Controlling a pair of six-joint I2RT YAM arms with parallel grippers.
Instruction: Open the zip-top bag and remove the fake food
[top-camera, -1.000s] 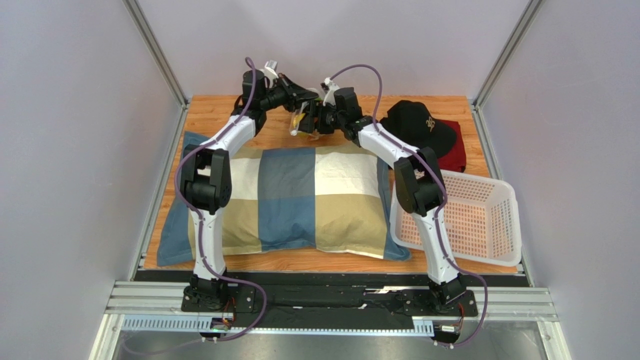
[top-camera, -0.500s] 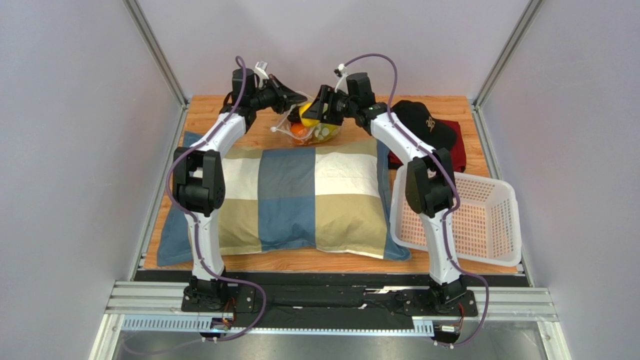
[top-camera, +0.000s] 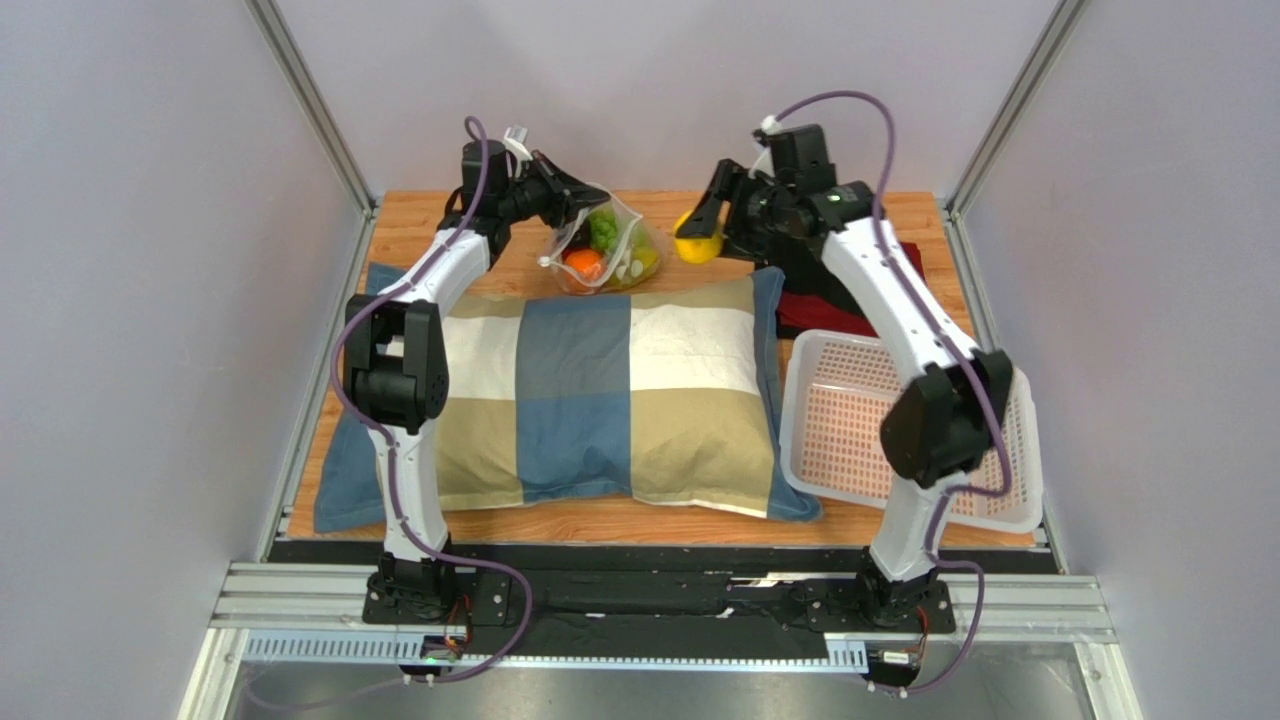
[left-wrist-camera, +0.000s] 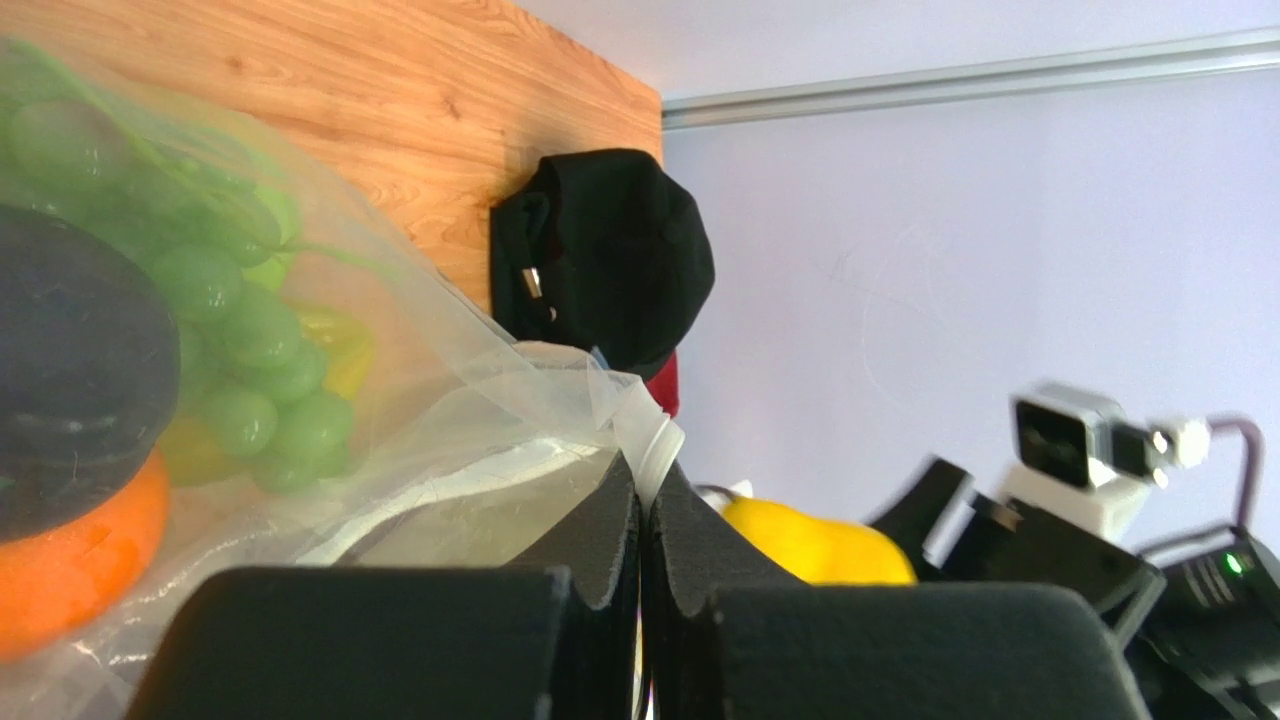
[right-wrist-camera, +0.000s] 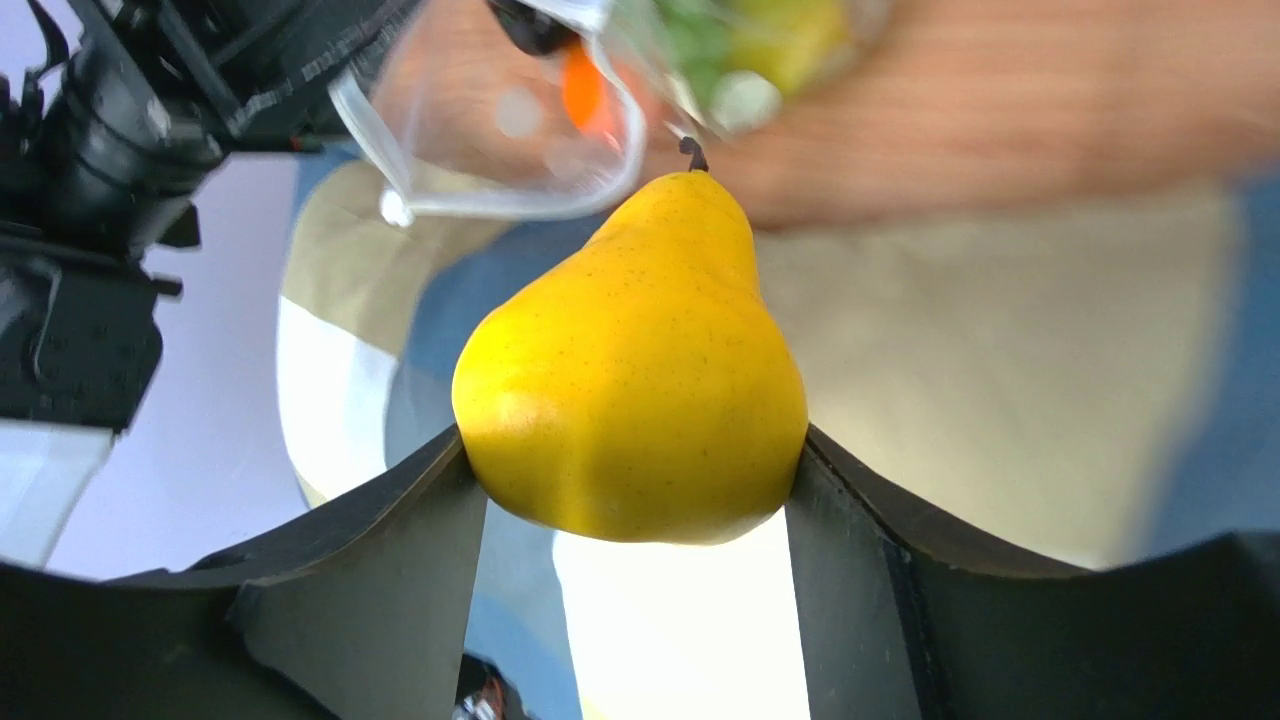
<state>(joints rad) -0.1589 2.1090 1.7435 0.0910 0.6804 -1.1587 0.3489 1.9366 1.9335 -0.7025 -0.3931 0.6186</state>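
A checked pillow (top-camera: 601, 398) (blue, cream and tan patches) lies across the wooden tabletop (top-camera: 409, 225). A white perforated basket (top-camera: 834, 408) sits just right of it. At the far right corner, a black cap (left-wrist-camera: 609, 255) rests against a red cloth (top-camera: 824, 312).

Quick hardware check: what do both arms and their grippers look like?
The left arm and right arm have white links with black joints and black bases. A purple cable loops along each. The left gripper and right gripper have black fingers with curved inner edges. A white camera sits at each wrist, and a small green light glows near the right one.
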